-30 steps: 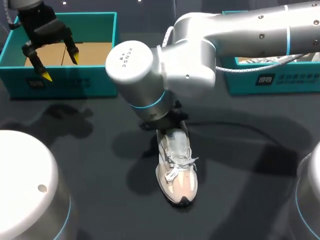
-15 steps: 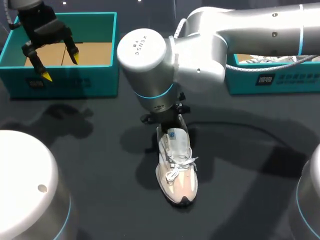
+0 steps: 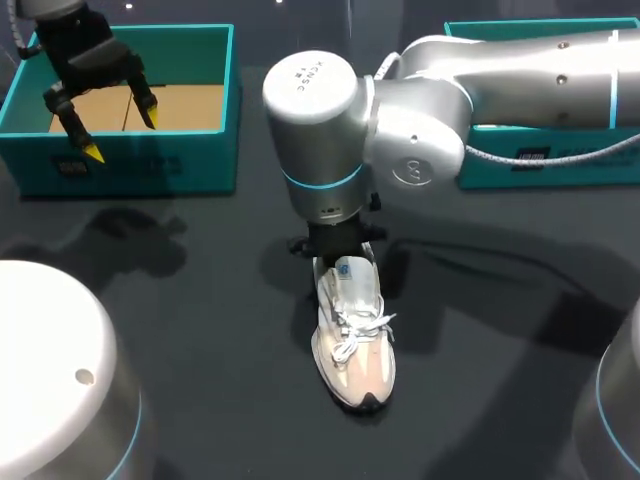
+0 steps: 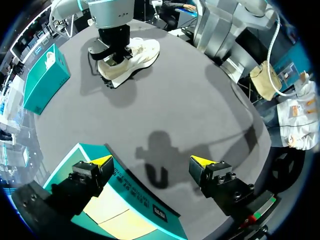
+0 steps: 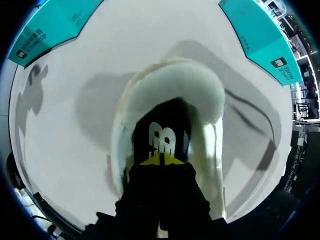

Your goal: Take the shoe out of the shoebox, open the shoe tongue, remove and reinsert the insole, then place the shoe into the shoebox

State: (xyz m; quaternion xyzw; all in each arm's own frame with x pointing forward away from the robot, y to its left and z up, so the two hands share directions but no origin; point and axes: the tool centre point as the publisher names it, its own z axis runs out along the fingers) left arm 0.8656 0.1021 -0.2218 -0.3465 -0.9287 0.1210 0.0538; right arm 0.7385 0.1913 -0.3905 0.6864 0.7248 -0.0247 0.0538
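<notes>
A white and beige shoe (image 3: 352, 335) lies on the dark table, toe toward me. My right arm comes in from the right, and its gripper (image 3: 336, 247) points down into the shoe's heel end. In the right wrist view the gripper (image 5: 161, 159) has its yellow tips together, shut, inside the shoe's padded collar (image 5: 172, 82) and over the black insole (image 5: 162, 131). My left gripper (image 3: 120, 133) hangs open above the open teal shoebox (image 3: 130, 162) at the far left. In the left wrist view the left gripper (image 4: 152, 161) holds nothing, with the shoe (image 4: 135, 54) far ahead.
A second teal box (image 3: 560, 165) stands at the far right behind my right arm. Both boxes also show in the right wrist view, the left shoebox (image 5: 52, 25) and the second box (image 5: 260, 35). Bare dark table surrounds the shoe.
My right arm's wrist and elbow have swung to the right while its gripper stayed at the shoe's heel. The shoe and my left arm have not moved.
</notes>
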